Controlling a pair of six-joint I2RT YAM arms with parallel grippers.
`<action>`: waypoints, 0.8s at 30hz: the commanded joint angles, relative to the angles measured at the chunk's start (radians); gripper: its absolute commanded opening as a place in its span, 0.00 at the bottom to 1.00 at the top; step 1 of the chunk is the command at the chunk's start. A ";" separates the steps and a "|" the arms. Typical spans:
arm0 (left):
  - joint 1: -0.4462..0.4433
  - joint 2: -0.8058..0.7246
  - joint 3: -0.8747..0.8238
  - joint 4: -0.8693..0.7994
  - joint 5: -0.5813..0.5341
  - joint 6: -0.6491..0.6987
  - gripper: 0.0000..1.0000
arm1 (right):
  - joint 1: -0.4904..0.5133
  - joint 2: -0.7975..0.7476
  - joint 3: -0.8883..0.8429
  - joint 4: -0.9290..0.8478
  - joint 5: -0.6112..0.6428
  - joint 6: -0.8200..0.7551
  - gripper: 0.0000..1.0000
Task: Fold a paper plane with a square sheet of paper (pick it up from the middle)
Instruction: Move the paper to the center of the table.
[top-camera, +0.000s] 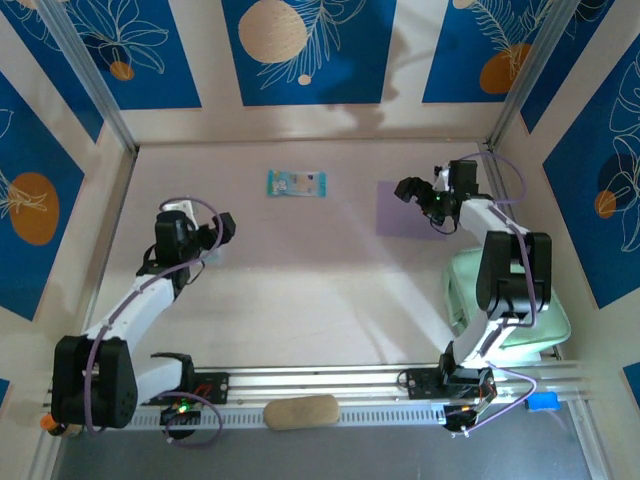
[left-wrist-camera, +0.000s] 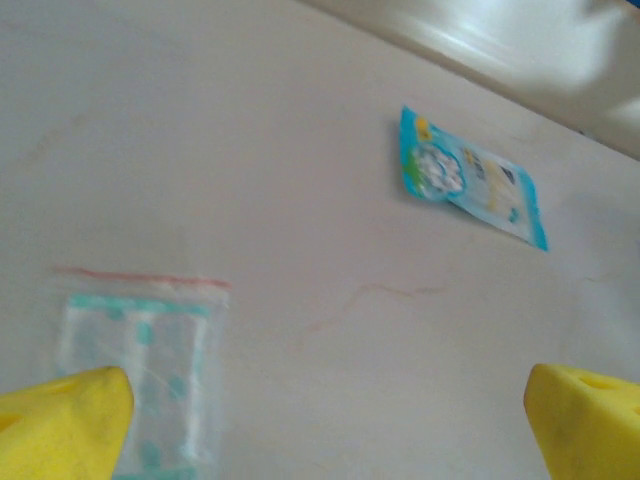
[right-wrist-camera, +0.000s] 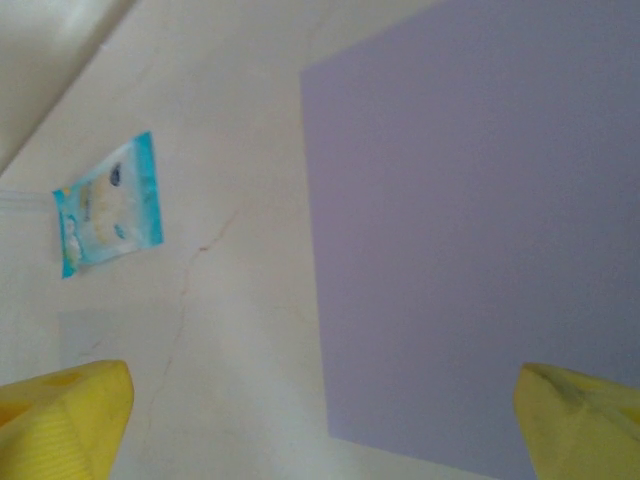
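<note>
Though over sheet (right-wrist-camera: 470, 240), right claw (right-wrist-camera: 322, 418) agape, empty

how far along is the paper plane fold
Done: nothing yet. The square sheet of paper lies flat with no crease showing. In hand: the right gripper hovers open over the sheet's edge, gripping nothing. The left gripper is open too, off over a small clear bag. Left: picking the sheet up from the middle, then every fold.
</note>
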 joint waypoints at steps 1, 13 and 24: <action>0.005 -0.003 -0.018 -0.015 0.127 -0.103 1.00 | 0.011 0.064 0.087 -0.127 -0.032 0.033 0.97; 0.004 -0.147 -0.031 -0.245 0.148 -0.189 1.00 | 0.049 0.273 0.257 -0.252 0.014 0.088 0.93; 0.002 -0.255 0.093 -0.555 0.158 -0.242 1.00 | 0.130 0.214 0.142 -0.368 -0.097 0.127 0.81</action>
